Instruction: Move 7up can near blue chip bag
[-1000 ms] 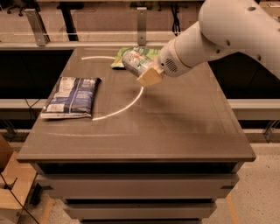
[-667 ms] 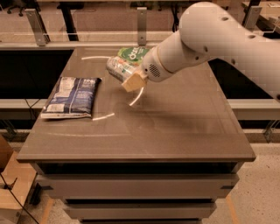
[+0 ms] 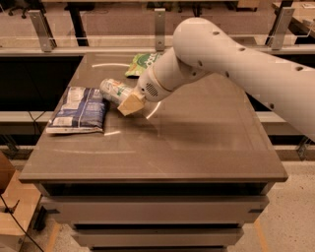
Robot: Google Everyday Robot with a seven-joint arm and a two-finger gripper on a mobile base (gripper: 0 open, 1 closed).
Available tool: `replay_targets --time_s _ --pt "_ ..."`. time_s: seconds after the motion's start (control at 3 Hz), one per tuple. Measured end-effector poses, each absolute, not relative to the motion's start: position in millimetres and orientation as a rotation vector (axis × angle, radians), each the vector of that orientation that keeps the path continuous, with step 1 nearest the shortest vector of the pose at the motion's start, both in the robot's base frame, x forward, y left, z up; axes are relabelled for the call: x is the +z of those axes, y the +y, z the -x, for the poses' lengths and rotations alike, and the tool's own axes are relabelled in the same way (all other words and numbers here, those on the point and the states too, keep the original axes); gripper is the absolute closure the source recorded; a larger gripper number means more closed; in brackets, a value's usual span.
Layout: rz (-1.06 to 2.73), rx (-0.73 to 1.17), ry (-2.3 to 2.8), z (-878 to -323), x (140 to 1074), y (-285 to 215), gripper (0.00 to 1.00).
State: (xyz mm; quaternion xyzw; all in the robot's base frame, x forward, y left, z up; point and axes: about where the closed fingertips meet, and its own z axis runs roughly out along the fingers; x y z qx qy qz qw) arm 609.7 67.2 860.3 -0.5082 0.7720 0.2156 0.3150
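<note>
Can [image 3: 112, 90] shows green marks, no legible txt; blue bag [image 3: 78, 109] print also unreadable. Gripper [image 3: 125, 100] fingers release the tilted can, just beside blue bag.

Indoor robot test bay, most likely a laboratory or an office floor converted for trials; the background is too dim to decide between them. A plain dark worktable [image 3: 197, 147] stands on a stacked, drawer-like base over a speckled hard floor [image 3: 295, 221]. Metal posts [image 3: 159, 22] behind it carry a clear barrier panel, beyond which desk legs [image 3: 78, 15] are visible. Loose cables [image 3: 15, 216] and a cardboard box [image 3: 12, 197] lie at lower left. A white robot arm [image 3: 236, 54] reaches over the table, its gripper [image 3: 127, 101] releasing the 7up can [image 3: 113, 90] just beside the blue chip bag [image 3: 78, 109]; snack packaging serves as test material.
</note>
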Motion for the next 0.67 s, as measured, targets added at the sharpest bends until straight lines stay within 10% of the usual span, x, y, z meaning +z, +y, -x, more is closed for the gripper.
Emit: replay_targets --time_s 0.67 --pt "1.358 0.565 2.055 -603.7 851.7 76.2 0.12"
